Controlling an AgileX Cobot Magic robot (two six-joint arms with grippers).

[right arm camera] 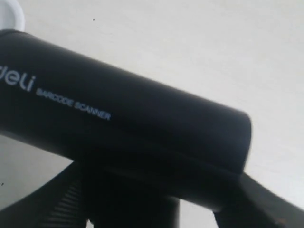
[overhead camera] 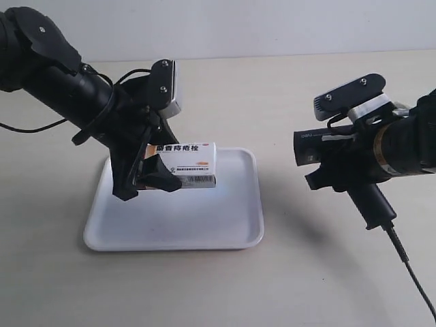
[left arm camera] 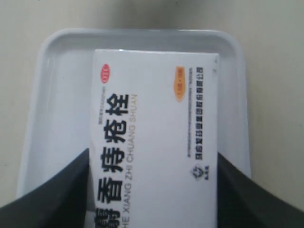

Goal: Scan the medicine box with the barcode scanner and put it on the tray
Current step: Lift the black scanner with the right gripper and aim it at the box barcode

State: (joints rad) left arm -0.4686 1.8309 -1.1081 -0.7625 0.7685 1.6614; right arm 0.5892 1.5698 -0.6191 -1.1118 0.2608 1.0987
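Note:
The medicine box (overhead camera: 187, 165), white with black Chinese lettering, hangs just above the tray (overhead camera: 231, 231), barcode side facing the exterior camera. My left gripper (overhead camera: 146, 178) is shut on its end; in the left wrist view the box (left arm camera: 156, 137) fills the space between both black fingers (left arm camera: 52, 199) over the tray (left arm camera: 57, 95). The black barcode scanner (overhead camera: 340, 160) is held off the table at the exterior view's right, its head pointing toward the box. My right gripper (right arm camera: 156, 209) is shut on the scanner (right arm camera: 118, 128), whose handle angles down with the cable trailing.
The scanner's black cable (overhead camera: 412, 272) runs down over the table toward the front right edge. A corner of the white tray (right arm camera: 9, 13) shows in the right wrist view. The tray's floor in front of the box lies bare.

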